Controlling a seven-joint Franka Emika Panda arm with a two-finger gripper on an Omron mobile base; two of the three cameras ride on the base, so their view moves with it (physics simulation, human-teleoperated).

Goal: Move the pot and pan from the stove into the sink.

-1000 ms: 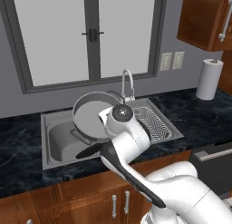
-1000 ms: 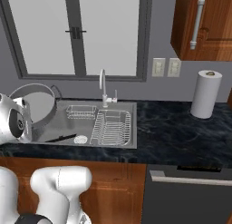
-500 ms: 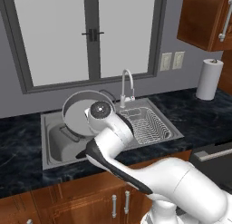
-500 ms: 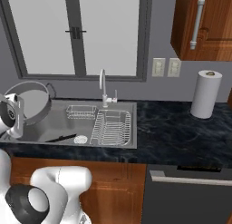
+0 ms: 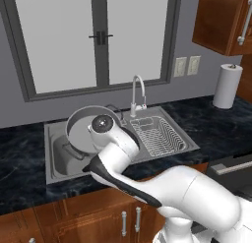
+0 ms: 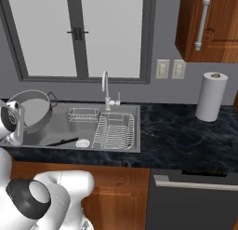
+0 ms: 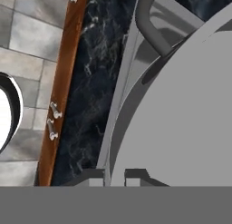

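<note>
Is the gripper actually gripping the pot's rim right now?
Touching. In the hand view the gripper has its fingertips closed on either side of the pot wall at the rim, and the left base view shows the pot held tilted over the sink.

Arm reaching low and left
Gripper (image 7: pixel 113 177) is clamping down tight, fingertips (image 7: pixel 136 174) nearly meeting.

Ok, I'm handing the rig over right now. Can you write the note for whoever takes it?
End effector: shut on the pot's rim.
Pot: held tilted on edge over the left end of the sink, not yet set down.
Pan: a thin black handle, apparently the pan's, lies in the basin.
Done: pan looks delivered; pot is at the sink.
Left: lower the pot into the basin, release, pull clear.
</note>
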